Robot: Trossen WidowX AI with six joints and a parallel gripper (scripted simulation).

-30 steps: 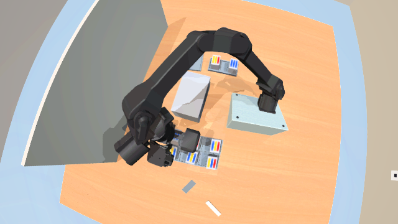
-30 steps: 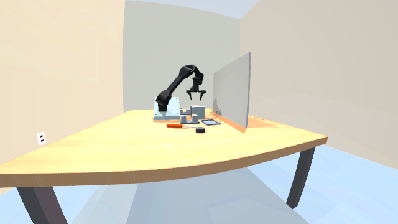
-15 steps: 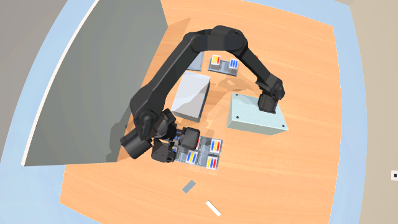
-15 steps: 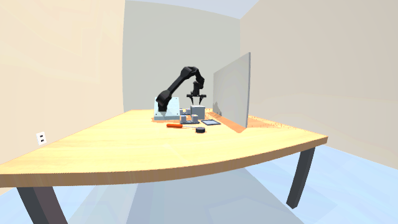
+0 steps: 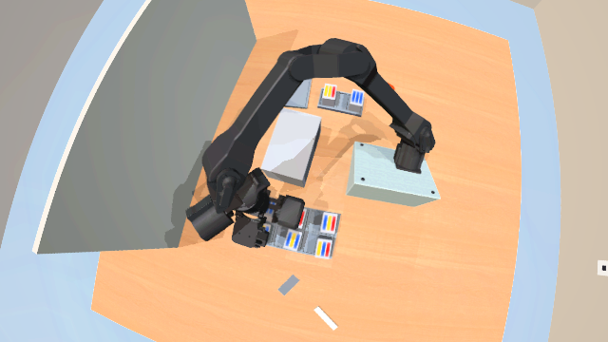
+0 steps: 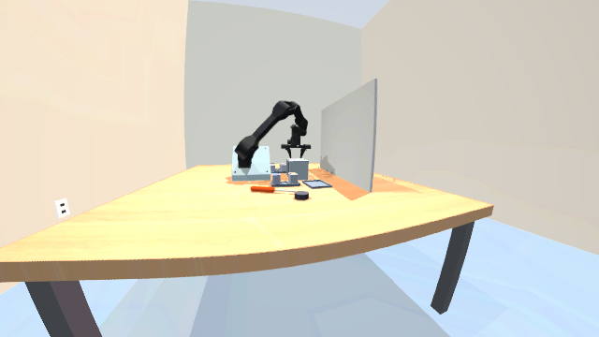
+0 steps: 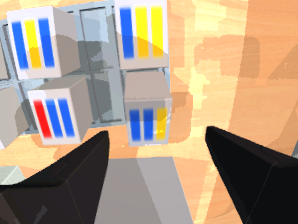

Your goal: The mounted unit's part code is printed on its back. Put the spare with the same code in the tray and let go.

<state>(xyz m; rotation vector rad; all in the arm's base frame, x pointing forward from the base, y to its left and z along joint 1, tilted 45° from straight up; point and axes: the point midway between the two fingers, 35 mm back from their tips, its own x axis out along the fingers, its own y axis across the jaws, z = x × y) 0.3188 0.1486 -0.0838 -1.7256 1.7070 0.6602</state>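
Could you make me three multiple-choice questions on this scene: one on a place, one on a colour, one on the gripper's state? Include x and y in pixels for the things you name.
1. Where does the orange-handled screwdriver [image 6: 263, 189] lie?
A) in the tray
B) on the table
C) on the grey box

2. Which stripes are on the block [image 7: 148, 124] nearest the gripper fingers?
A) two blue, one yellow
B) three red
C) two red, one blue

3. How is the gripper [image 6: 296, 156] [image 7: 158, 135]?
A) shut on a block
B) shut, empty
C) open, empty

Key:
1 B: it lies on bare wood.
2 A: blue, blue, yellow show up close.
3 C: the fingers stand apart, touching nothing.
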